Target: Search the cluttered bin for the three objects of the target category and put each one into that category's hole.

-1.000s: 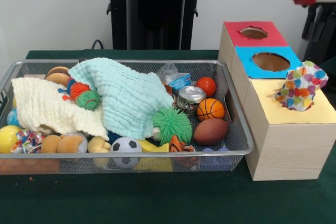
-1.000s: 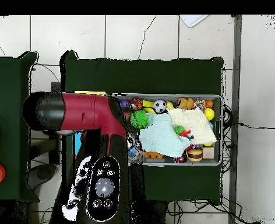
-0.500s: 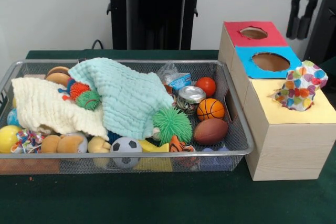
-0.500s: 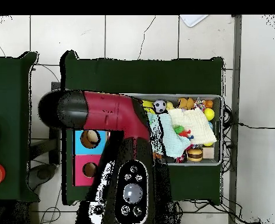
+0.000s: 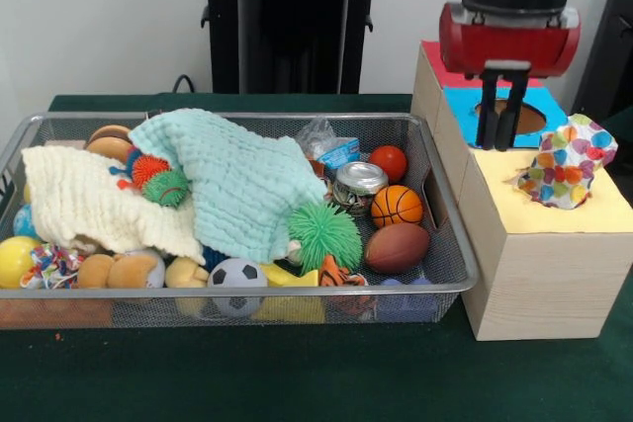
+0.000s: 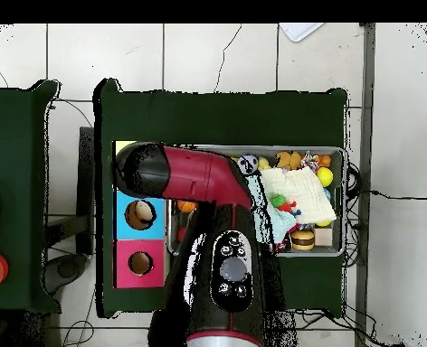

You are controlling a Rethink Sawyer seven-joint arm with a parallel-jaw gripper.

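Gripper (image 5: 497, 135): front view shows it hanging above the sorting box (image 5: 539, 264), over the seam between the blue panel (image 5: 465, 116) and the yellow panel (image 5: 603, 212). Its two black fingers (image 5: 487, 121) hang nearly pressed together, with nothing between them.

A multicoloured polka-dot cloth (image 5: 569, 160) is bunched at the yellow panel's hole, part in and part draped over the rim, apart from the gripper. Judgement: the yellow hole takes cloths, so this one looks like a delivered item.

In the wire mesh bin (image 5: 450, 244), two more cloths sit on top of the clutter: a mint green cloth (image 5: 237, 180) at the middle and a cream cloth (image 5: 84, 200) at the picture's left. Both cover toys, which explains the search. Loose items near the box end: basketball (image 5: 397, 206), football (image 5: 397, 247), red ball (image 5: 389, 162), tin can (image 5: 358, 184), green spiky ball (image 5: 323, 234).

Overhead view: the red arm (image 6: 199, 181) spans from the box side across the bin's near end, hiding the gripper. The cream cloth shows at the bin's uncovered part. Blue hole (image 6: 140, 214) and red hole (image 6: 140, 263) both look clear.
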